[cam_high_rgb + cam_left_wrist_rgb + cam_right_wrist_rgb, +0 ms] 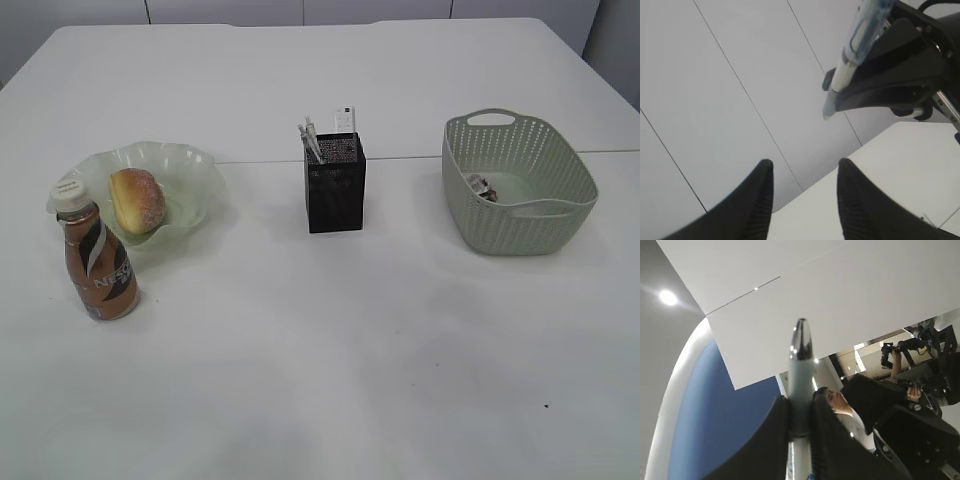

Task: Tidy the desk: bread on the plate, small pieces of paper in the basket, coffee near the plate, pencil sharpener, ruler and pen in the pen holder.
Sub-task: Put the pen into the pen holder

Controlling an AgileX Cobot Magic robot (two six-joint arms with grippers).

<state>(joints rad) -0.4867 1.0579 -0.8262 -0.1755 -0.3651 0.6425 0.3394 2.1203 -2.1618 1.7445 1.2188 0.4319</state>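
Observation:
The bread [137,200] lies on the pale green plate [190,165] at the left. The coffee bottle [97,265] stands just in front of the plate. The black mesh pen holder [335,190] at the centre holds pens [311,140] and a white item [344,120]. Small paper pieces [481,186] lie in the green basket [520,185]. Neither arm shows in the exterior view. My left gripper [804,165] is open and empty, pointing up at a wall. My right gripper [799,405] is shut on a grey pen [801,355], raised toward the ceiling. That pen also shows in the left wrist view [852,45].
The white table [330,360] has a seam across its middle behind the pen holder. A person and camera gear [900,355] show in the right wrist view. The right arm's black body [890,60] is close above the left gripper.

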